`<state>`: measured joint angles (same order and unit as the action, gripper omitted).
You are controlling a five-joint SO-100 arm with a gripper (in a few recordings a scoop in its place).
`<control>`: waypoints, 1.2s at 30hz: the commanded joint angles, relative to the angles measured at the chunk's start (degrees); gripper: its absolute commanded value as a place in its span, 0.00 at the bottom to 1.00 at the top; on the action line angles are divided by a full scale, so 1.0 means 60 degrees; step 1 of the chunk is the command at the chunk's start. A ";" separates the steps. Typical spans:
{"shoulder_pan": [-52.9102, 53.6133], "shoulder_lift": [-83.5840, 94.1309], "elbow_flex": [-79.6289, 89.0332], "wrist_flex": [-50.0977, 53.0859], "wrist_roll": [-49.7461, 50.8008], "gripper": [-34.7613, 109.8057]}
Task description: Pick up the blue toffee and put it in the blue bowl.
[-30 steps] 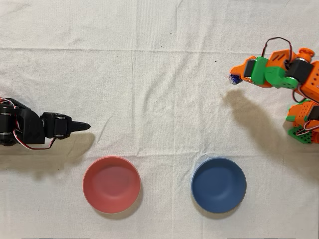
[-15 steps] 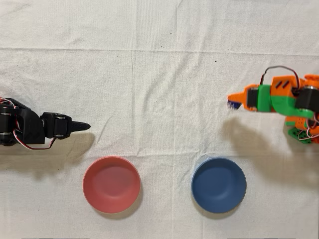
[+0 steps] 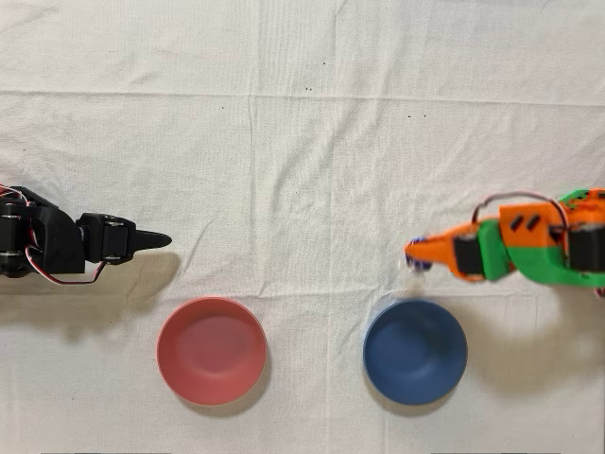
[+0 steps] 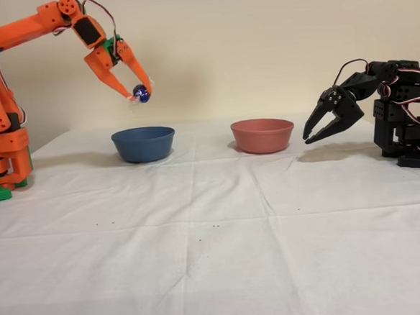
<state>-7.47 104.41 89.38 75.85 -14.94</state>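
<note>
Toffee held in the air, just short of the bowl

In the fixed view, upper left of the frame, the orange gripper [image 4: 139, 87] is clenched on the blue toffee [image 4: 141, 93], which hangs at the fingertips above the blue bowl [image 4: 143, 144]. In the overhead view the gripper [image 3: 417, 257] sits at right of centre, its tip just above and slightly left of the blue bowl [image 3: 415, 352] in the frame, so I judge the toffee must travel a little further toward the lower edge before release
</note>
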 commanded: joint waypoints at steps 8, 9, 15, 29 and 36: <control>-0.2402 0.0103 -0.0659 -0.0103 0.0469 0.34; -0.2563 0.0088 -0.0659 -0.0117 0.0557 0.34; -0.3413 0.0015 -0.0117 -0.0293 0.1040 0.34; -0.4175 -0.1099 0.1040 -0.1245 0.2021 0.34; -0.4307 -0.2153 0.0806 -0.1714 0.2183 0.35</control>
<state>-31.90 90.97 95.89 66.45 -1.23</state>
